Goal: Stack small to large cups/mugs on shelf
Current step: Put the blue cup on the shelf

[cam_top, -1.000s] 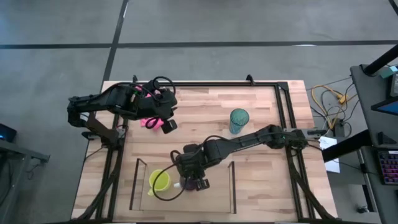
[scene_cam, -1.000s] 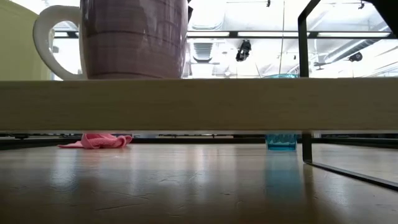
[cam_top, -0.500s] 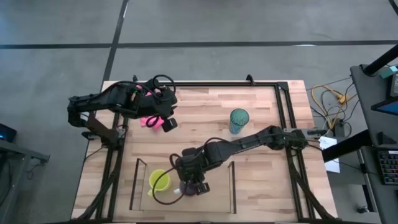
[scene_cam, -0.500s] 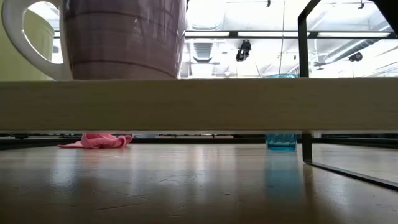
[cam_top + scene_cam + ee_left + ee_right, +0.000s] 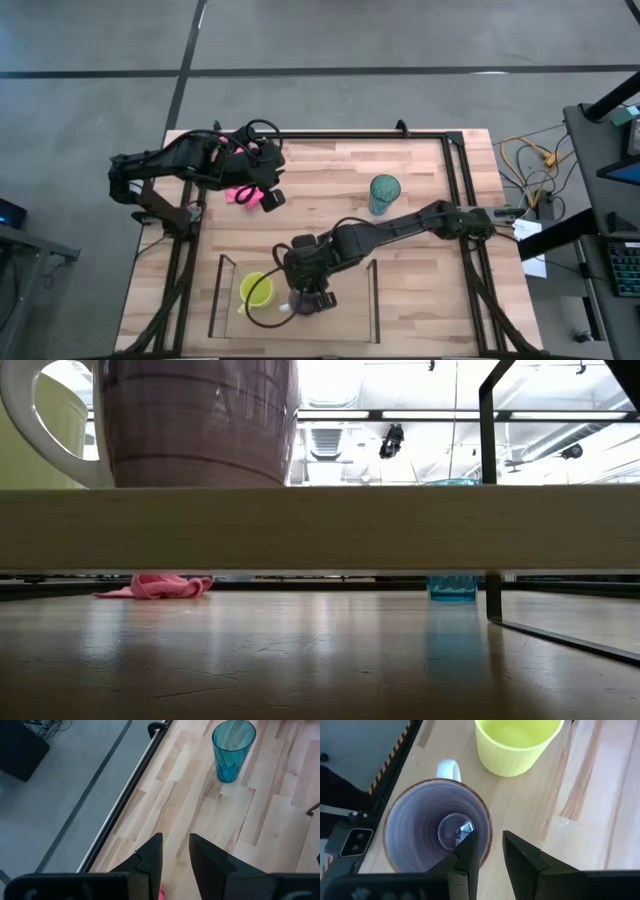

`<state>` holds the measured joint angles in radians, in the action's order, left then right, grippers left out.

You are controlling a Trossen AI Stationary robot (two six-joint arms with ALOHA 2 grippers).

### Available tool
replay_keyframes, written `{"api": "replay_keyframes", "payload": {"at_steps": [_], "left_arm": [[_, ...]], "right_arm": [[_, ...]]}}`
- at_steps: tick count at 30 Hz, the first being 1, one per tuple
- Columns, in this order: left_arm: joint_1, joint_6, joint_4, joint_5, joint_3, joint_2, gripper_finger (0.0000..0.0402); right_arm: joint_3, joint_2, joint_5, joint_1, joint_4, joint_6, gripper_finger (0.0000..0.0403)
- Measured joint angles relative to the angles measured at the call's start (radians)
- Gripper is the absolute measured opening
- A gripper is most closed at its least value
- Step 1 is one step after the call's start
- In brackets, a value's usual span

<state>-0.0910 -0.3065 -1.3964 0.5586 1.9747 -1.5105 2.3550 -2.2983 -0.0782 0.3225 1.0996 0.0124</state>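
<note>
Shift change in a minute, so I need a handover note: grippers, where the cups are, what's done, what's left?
Right gripper: over the shelf, jaws straddling the purple mug's rim, one inside, one outside; a small gap between them.
Left gripper: waiting at the table's far left by the pink cloth, jaws slightly apart, empty.
Done: yellow mug and purple mug stand side by side on the shelf.
Left: back the right gripper away from the purple mug, then fetch the teal tumbler, upright mid-table, and set it beside them.

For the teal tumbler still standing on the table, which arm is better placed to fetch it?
Probably the left. The left gripper hangs free over the pink cloth, while the right gripper is still at the purple mug rim on the shelf. The teal tumbler stands apart.
</note>
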Motion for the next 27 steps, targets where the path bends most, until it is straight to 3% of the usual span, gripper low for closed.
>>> {"api": "replay_keyframes", "payload": {"at_steps": [10,20,27], "left_arm": [[0.000,-0.001,0.000,0.000,0.000,0.000,0.0082],[0.000,-0.002,0.006,-0.004,0.001,0.000,0.0082],[0.000,-0.003,0.026,-0.021,0.002,0.000,0.0082]], "right_arm": [[0.001,0.105,0.057,-0.005,0.059,-0.009,0.0079],[0.001,0.236,0.194,-0.047,0.470,-0.153,0.0079],[-0.013,0.323,0.211,-0.093,0.469,-0.226,0.0079]]}}
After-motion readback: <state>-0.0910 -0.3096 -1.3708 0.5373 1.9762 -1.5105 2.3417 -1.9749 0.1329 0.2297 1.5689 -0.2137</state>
